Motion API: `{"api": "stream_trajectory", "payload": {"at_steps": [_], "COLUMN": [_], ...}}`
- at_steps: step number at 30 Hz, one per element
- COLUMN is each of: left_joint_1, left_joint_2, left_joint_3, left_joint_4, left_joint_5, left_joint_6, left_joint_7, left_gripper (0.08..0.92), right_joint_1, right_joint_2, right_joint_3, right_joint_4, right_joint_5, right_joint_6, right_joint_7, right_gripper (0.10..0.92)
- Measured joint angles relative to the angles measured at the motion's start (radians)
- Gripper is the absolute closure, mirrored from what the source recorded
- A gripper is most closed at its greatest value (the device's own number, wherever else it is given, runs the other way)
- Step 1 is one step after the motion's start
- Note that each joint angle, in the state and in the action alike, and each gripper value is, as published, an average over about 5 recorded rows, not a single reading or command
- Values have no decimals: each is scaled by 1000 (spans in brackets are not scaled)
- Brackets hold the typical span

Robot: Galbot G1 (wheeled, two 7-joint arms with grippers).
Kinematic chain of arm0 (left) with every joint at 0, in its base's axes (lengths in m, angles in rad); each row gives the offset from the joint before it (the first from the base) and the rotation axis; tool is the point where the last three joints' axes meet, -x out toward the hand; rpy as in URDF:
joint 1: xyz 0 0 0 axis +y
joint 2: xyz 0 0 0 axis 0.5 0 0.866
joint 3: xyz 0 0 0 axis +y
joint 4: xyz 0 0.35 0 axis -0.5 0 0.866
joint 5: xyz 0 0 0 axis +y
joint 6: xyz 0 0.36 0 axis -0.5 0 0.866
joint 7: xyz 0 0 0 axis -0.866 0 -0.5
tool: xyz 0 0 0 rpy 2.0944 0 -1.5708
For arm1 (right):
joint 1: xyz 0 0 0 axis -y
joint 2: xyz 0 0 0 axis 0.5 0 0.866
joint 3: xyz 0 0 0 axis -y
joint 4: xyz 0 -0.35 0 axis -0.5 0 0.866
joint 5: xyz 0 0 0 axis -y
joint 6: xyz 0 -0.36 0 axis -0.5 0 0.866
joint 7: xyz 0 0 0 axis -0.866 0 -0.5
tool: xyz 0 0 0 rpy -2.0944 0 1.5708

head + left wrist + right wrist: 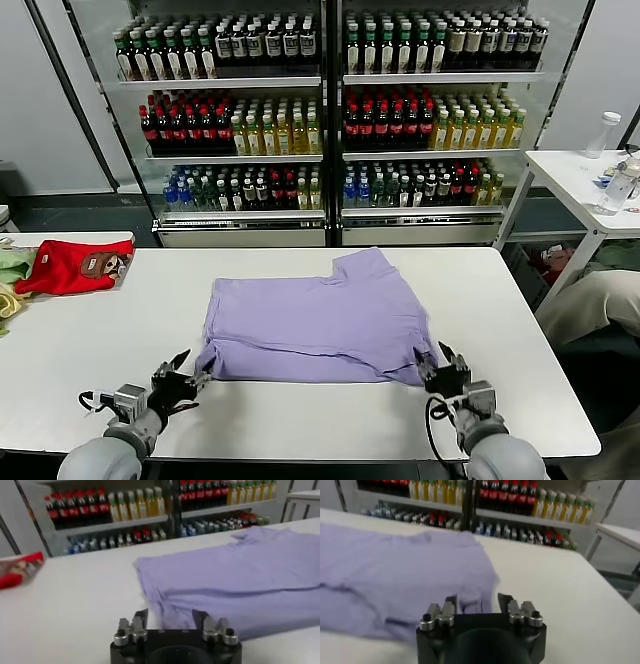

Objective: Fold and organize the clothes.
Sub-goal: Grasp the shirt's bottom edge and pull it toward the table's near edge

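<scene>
Just ahead of the left gripper (182, 374) and the right gripper (442, 366), fingers of both spread wide and holding nothing, lies the folded near edge of the lavender T-shirt (320, 320), one near corner close before each pair of fingertips. Runs crosswise between the two grippers, long axis side to side, neither arm clearly nearer. Farther off, spreads flat across the white table (90, 350), sleeve pointing away.
</scene>
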Motion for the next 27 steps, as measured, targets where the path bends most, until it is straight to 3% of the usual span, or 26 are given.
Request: {"api": "stream_trajectory", "payload": {"at_steps": [3,6,23,27], "left_joint_1": [6,9,25,44], "left_joint_2": [-7,-14,-41,-37], "left_joint_3": [0,-2,1,-9], "left_joint_4": [-1,0,-3,-22], "left_joint_5": [-21,-44,-99,-112], "left_joint_6": [15,24,44,48], "left_joint_7": [-11,-19,-35,-38], "left_gripper": [229,239,730,838], "right_joint_1": [-9,-13,-60,-113], "right_joint_2": [-3,-4,-28,-44], "right_joint_3": [-2,-5,16,52], "right_joint_4": [7,12,55,107], "right_joint_5": [18,38,119,122], "right_joint_6": [-11,-22,-69,-80], "right_joint_7": [5,11,5,-1], "right_gripper": [302,388,860,914]}}
